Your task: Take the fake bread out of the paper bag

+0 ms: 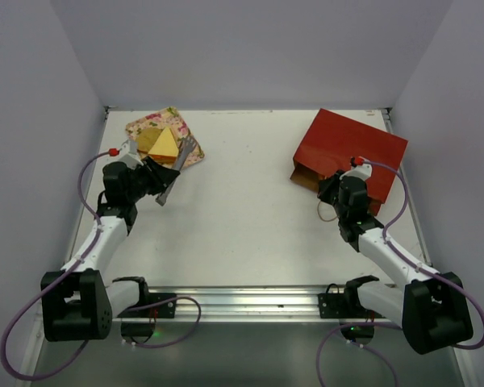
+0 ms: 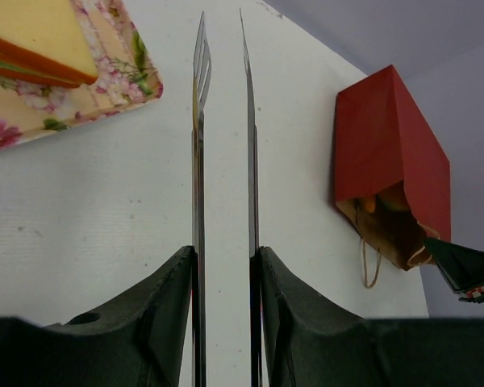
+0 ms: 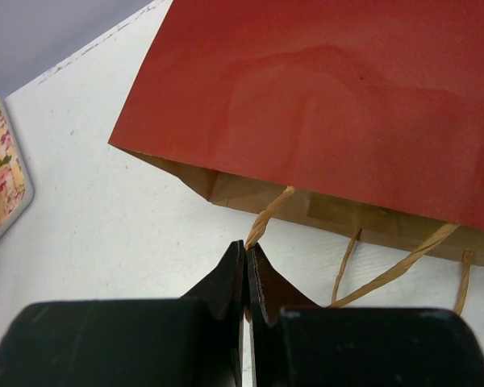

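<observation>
From above, the floral tray [image 1: 148,127] lies at the far left of the bench [image 1: 242,218] with a yellow sandwich wedge [image 1: 163,145] on it. The left pincer [image 1: 164,179] grips a pair of metal tongs [image 1: 182,160], whose tips reach the tray's right edge. At the far right the dark-red paper bag [image 1: 351,149] lies flat, its mouth facing the near side, and the right pincer [image 1: 332,190] sits at that mouth. In the left wrist view, the left pincer [image 2: 226,262] stands narrow, clamped on the tongs' [image 2: 198,161] two blades, which are slightly apart; one ends in fork tines. The wedge [image 2: 40,40] is on the tray [image 2: 121,72] at upper left. At right, pieces of fake bread [image 2: 385,201] show inside the bag's [image 2: 387,137] open mouth. In the right wrist view, the right pincer [image 3: 246,251] is closed, pinching a cord handle [image 3: 268,214] at its tips, just near of the bag's [image 3: 347,97] brown-lined mouth.
</observation>
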